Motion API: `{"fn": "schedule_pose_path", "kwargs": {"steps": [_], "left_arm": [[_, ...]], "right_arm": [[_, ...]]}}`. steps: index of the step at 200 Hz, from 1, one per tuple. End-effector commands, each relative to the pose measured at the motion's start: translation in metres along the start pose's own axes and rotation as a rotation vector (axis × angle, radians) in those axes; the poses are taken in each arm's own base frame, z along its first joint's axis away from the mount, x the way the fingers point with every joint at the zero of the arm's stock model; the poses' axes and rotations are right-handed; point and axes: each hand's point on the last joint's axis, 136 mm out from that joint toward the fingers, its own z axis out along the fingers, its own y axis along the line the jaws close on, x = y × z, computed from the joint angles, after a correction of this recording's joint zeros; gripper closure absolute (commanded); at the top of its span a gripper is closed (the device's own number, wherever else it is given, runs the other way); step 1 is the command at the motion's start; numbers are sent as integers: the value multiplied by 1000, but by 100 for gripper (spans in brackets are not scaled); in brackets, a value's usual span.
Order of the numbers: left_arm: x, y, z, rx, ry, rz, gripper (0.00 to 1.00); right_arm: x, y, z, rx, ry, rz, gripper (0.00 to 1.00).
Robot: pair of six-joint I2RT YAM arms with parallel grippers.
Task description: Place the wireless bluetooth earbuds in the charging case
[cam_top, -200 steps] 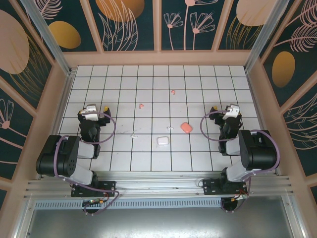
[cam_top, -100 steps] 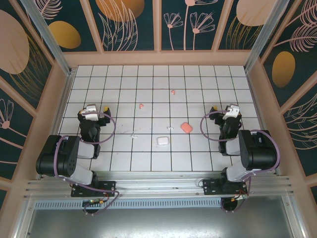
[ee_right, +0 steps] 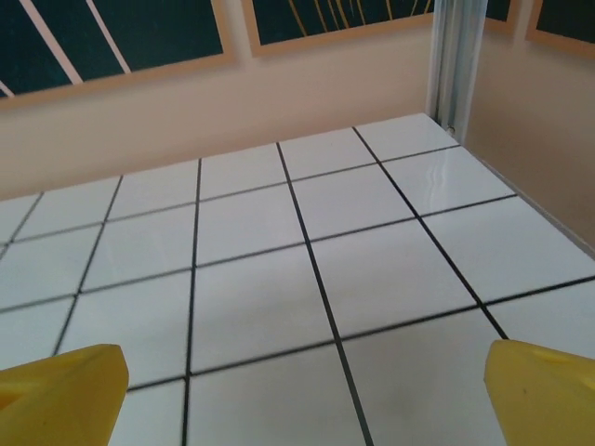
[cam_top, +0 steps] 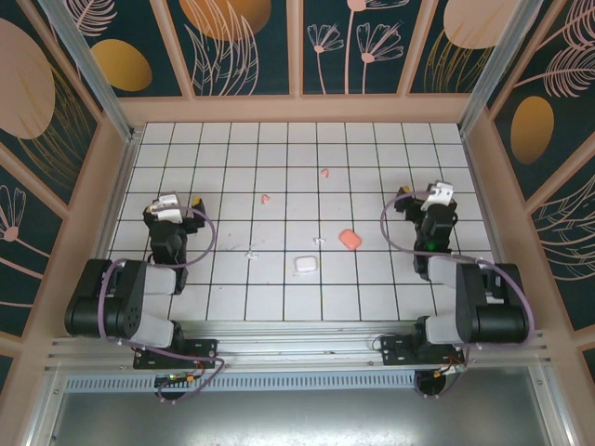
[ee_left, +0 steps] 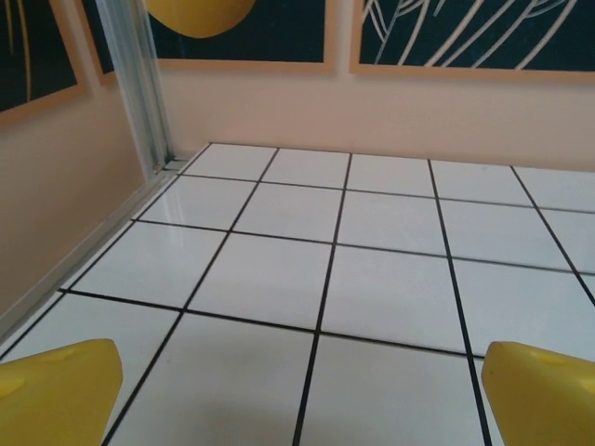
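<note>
Earbuds lie loose on white black-gridded tile table (cam_top: 232, 149): salmon-pink bean-sized earbud (cam_top: 324, 172) upper centre, second salmon-pink earbud (cam_top: 266, 198) lower left of it, tiny white earbud (cam_top: 249, 252) and second white earbud (cam_top: 320, 241) mid-frame. Salmon-pink rounded charging case (cam_top: 350, 239) sits just right of the latter, white rounded charging case (cam_top: 304, 264) lower left of it. Left gripper (ee_left: 297, 400) and right gripper (ee_right: 297, 395) have yellow fingertips (ee_left: 56, 390) spread wide over bare tiles, at far left and right, well apart from every piece. Dark floral wall panels (cam_top: 232, 46) enclose the table.
</note>
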Motion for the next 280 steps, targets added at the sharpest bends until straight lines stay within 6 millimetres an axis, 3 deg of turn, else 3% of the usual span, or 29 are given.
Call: {"fn": "schedule_pose_path", "kwargs": {"steps": [1,29,60,94,120,143,188,223,280], "left_arm": [[-15,11,13,-88,90,-83,2],[-26,-6,19,-27,180,-186,1],[-13,-43,15,122,399,-331,4],[23,-85,-23,228,637,-400,9],[41,-118,-63,317,704,-400,9],[49,-138,-86,357,733,-402,8],[63,-151,-110,376,759,-386,3],[71,-162,-117,409,783,-364,1],[74,-172,-125,459,818,-380,10]], "right_arm": [[9,4,-3,45,179,98,1],[17,39,-13,42,393,165,4],[49,116,-50,-37,667,179,7],[110,201,-117,-135,933,142,6],[145,239,-153,-169,1068,25,1],[168,254,-167,-169,1156,-91,1],[175,253,-169,-139,1179,-191,1],[172,241,-172,-112,1170,-198,2],[180,254,-175,-156,1202,-153,7]]}}
